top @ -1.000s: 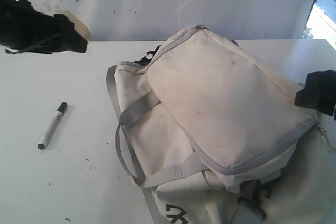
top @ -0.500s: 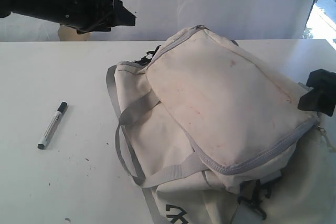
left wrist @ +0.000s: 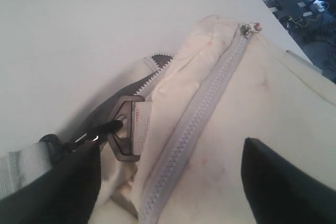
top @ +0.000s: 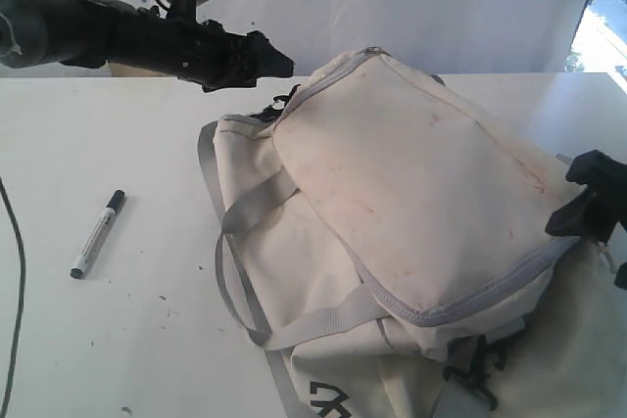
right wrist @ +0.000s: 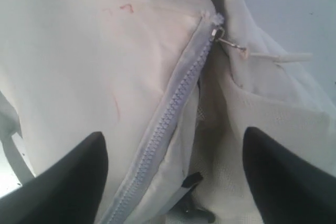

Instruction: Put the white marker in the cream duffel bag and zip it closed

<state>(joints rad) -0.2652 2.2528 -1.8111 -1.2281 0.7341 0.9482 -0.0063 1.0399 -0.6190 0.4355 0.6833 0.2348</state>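
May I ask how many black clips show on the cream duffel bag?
2: one black clip at the far end of the cream duffel bag, a second black clip at its near end. Others may be hidden.

Cream cloth with faint reddish marks is being shown all over the cream duffel bag (top: 411, 183). Its handles (top: 257, 203) and zipper (left wrist: 195, 124) are being seen in grey, its clip (left wrist: 124, 152) and logo (top: 328, 400) in black. At the frame's left, the white marker (top: 97, 234) is being shown with a black cap. The left gripper (top: 279, 66) and the right gripper (top: 578, 217) are being seen in black.
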